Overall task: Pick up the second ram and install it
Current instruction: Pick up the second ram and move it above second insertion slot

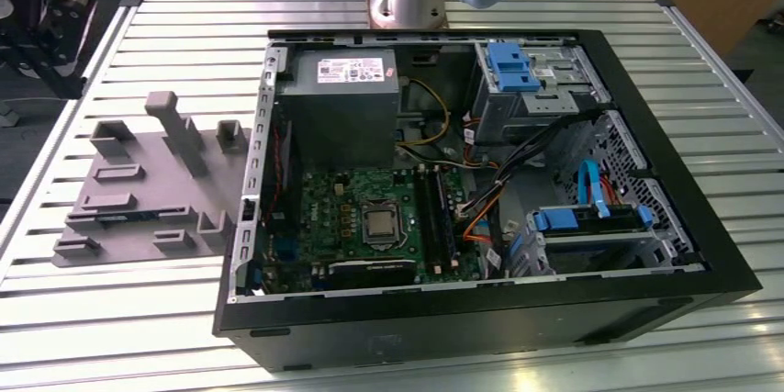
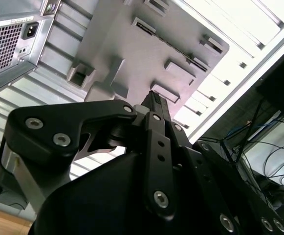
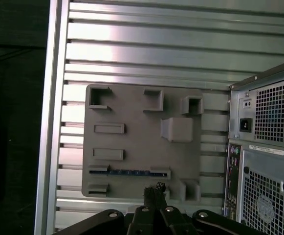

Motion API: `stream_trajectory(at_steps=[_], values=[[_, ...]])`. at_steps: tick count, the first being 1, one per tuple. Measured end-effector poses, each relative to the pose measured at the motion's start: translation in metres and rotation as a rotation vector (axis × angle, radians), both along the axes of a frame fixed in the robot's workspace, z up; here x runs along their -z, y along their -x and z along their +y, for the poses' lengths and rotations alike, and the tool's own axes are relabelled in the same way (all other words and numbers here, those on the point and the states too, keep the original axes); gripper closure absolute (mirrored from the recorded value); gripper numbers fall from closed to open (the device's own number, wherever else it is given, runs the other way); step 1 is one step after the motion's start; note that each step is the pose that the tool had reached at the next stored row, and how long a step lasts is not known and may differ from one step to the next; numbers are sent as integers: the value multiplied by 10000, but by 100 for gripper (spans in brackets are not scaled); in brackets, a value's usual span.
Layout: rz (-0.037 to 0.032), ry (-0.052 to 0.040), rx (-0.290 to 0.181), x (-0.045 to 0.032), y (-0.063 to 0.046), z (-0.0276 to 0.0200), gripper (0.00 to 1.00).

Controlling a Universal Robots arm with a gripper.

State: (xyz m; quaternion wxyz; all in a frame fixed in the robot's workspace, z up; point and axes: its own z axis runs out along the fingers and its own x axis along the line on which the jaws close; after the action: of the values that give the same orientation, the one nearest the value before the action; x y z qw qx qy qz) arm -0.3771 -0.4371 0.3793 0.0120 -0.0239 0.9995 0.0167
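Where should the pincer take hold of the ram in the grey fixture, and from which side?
Probably grip the ram at the middle of its upper long edge, coming straight down from above, with the jaws closing on its two flat faces. It appears to stand on edge in the grey fixture, and blocks cover both its ends, so only the middle stretch is free. The pincer hangs above the fixture.

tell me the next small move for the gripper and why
Probably slide the gripper across until it is centred above the ram. In the first wrist view the stick lies in the grey fixture, and the shut jaws sit off its middle.
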Motion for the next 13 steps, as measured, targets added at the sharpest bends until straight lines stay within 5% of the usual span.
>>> stream_trajectory(at_steps=[13], values=[[-1,0,-1903,0,1,0,89]])
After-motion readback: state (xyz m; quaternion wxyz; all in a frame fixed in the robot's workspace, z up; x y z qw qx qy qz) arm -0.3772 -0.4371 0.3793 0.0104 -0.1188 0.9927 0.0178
